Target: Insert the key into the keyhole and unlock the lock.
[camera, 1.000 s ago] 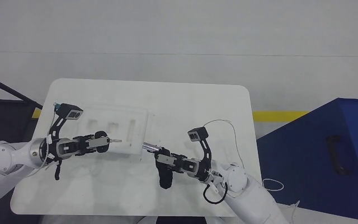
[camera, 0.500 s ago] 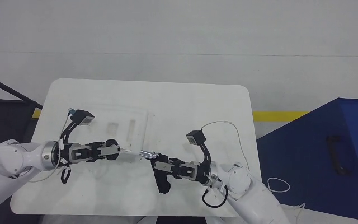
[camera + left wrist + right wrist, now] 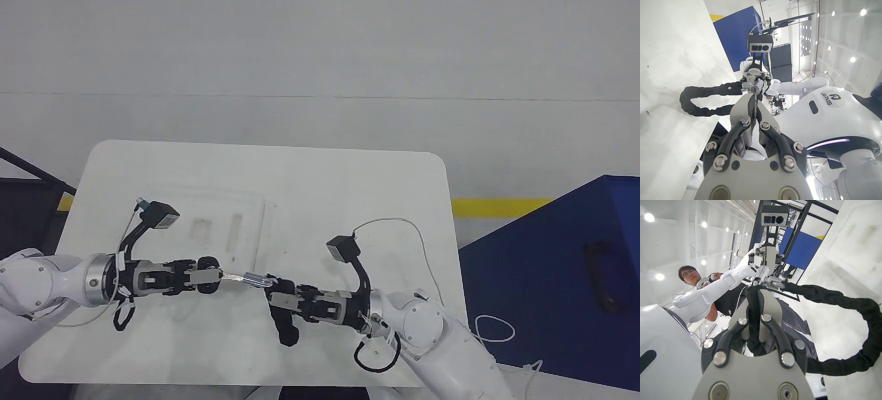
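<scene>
In the top view my left gripper [image 3: 212, 274] is shut on the flat metal key [image 3: 234, 279], which points right at the lock's silver cylinder [image 3: 256, 281]. The left wrist view shows the key [image 3: 754, 106] between my shut fingers [image 3: 738, 109], its tip at the keyhole in the cylinder's face [image 3: 754, 89]. My right gripper [image 3: 283, 294] is shut on the lock's black fabric-covered cable [image 3: 753, 302] just behind the cylinder [image 3: 775, 284]. The cable loop [image 3: 286, 326] hangs toward the table's front edge. Both grippers are held above the white table [image 3: 400, 180].
A shallow clear tray [image 3: 225, 225] lies on the table behind the grippers. A thin white wire [image 3: 405, 225] arcs over the right part of the table. A blue cabinet [image 3: 560, 290] stands off the table's right side.
My left gripper has carried the key right and toward the front edge. My right gripper has brought the lock left. The gap between key tip and cylinder has closed.
</scene>
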Action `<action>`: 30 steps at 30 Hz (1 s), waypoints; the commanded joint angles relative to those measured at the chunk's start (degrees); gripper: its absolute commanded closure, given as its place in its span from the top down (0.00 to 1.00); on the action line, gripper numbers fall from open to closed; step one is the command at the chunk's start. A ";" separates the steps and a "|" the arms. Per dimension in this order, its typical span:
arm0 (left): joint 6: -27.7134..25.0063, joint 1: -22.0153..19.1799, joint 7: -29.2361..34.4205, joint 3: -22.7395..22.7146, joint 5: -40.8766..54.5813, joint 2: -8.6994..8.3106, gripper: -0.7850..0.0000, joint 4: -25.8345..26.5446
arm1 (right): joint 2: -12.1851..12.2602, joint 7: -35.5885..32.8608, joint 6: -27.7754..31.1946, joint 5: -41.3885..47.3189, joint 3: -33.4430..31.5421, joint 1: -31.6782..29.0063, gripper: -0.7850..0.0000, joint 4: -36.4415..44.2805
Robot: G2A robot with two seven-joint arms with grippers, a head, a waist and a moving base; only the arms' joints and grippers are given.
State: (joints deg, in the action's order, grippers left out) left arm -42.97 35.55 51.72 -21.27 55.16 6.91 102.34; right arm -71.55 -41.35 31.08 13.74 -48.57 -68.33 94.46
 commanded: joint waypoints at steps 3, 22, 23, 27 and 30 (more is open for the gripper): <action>-0.13 0.65 0.14 -0.80 -0.11 0.17 0.00 -0.15 | -0.04 -0.10 0.03 -0.23 0.03 -0.02 0.00 0.01; 0.65 3.72 3.08 -4.49 0.18 0.94 0.00 -0.70 | -0.32 -1.69 -0.54 1.09 0.44 0.78 0.00 -0.12; 0.70 3.88 3.19 -4.69 0.26 0.98 0.00 -0.76 | -0.35 -1.74 -0.50 1.13 0.43 0.86 0.00 -0.15; 0.64 4.54 3.65 -5.52 0.47 1.07 0.00 -1.00 | -0.38 -2.14 -0.41 1.65 0.22 1.15 0.00 -0.40; 0.68 5.07 4.14 -6.12 0.88 1.11 0.00 -1.24 | -0.33 -2.96 -0.32 2.34 -0.06 1.27 0.00 -0.46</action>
State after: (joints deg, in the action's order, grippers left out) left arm -42.34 40.43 55.70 -27.19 55.88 8.00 101.15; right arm -71.90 -43.96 30.74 15.85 -48.56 -67.07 94.00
